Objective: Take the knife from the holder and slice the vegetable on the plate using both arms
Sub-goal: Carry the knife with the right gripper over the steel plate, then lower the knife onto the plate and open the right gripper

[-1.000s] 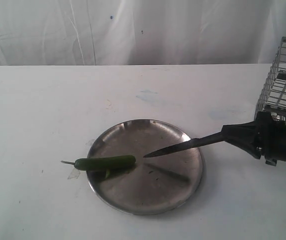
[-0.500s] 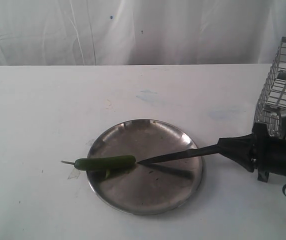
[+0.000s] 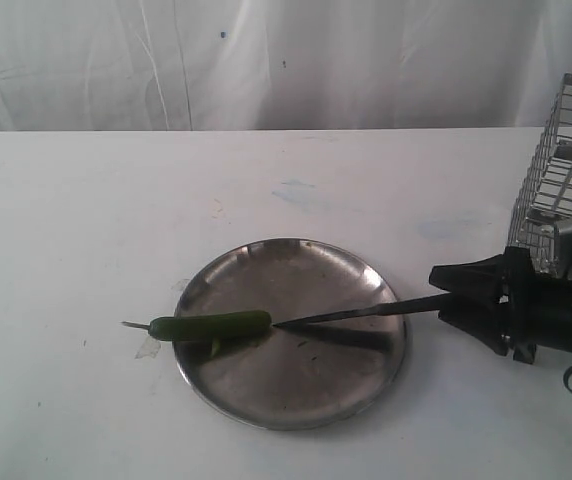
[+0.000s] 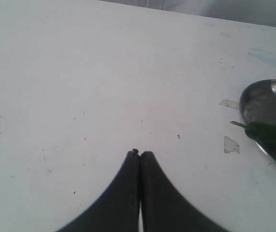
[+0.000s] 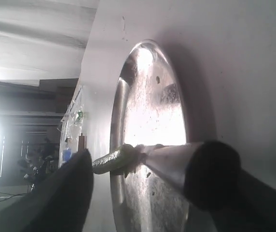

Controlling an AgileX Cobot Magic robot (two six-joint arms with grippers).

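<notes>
The dark-green vegetable lies across the left rim of the round metal plate, its stem pointing off the plate. My right gripper is opening around the black handle of the knife. The blade lies low over the plate and its tip is at the vegetable's right end. In the right wrist view the blade runs to the vegetable. Behind the right gripper stands the wire holder. My left gripper is shut on nothing over bare table, with the vegetable off to one side.
The white table runs back to a white curtain. Two scraps of clear tape lie on the table beside the plate rim. The holder stands at the far right edge of the exterior view.
My right gripper has moved lower with the knife. The blade has flattened and its tip has slid from mid-plate to the vegetable's right end. The vegetable has not moved.
</notes>
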